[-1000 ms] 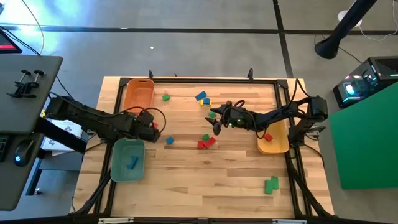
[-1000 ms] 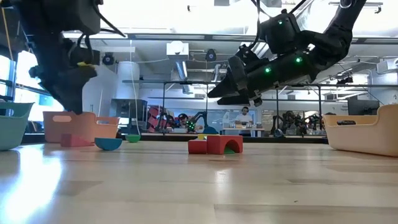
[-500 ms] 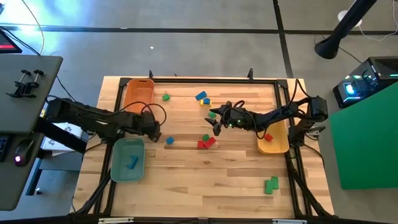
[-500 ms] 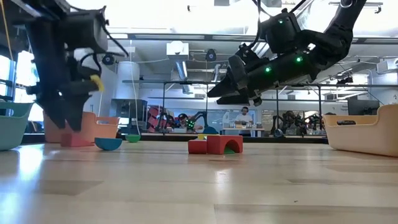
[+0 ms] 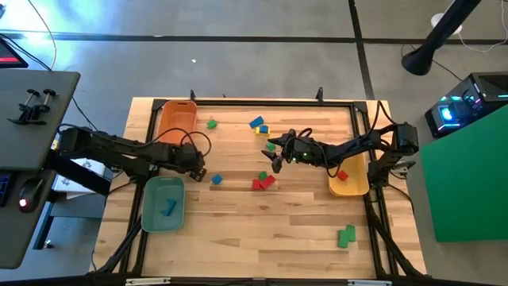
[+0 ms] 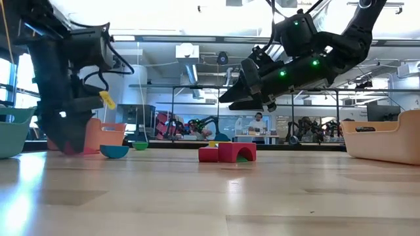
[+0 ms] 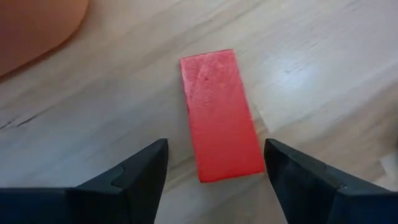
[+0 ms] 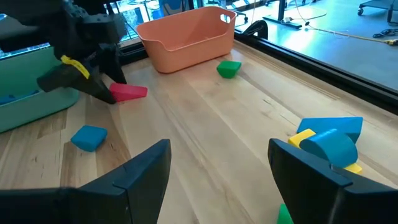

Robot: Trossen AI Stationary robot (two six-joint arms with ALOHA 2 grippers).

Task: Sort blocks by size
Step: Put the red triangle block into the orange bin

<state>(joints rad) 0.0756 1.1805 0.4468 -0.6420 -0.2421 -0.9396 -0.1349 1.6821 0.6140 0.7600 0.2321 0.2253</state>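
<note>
A flat red block [image 7: 219,112] lies on the table beside the orange tray [image 5: 176,119]. My left gripper [image 7: 216,142] points down over it, open, with one finger on each long side and a gap to each. From the right wrist view the same block [image 8: 129,92] shows just past the left gripper [image 8: 87,81]. My right gripper [image 5: 275,163] hangs open above the table's middle, near a green block [image 5: 271,147]. Other blocks lie loose: a blue one [image 5: 216,179], a red and green cluster [image 5: 262,182], and a blue and yellow pair [image 5: 259,125].
The teal tray [image 5: 163,204] at the near left holds a blue block [image 5: 168,208]. The yellow tray [image 5: 349,179] at the right holds a red block [image 5: 342,175]. A green block [image 5: 211,124] lies by the orange tray, and green blocks [image 5: 346,235] lie near the right front.
My left gripper has come down over the red block and tipped more steeply downward, ending close above the table. The red block has stayed where it was.
</note>
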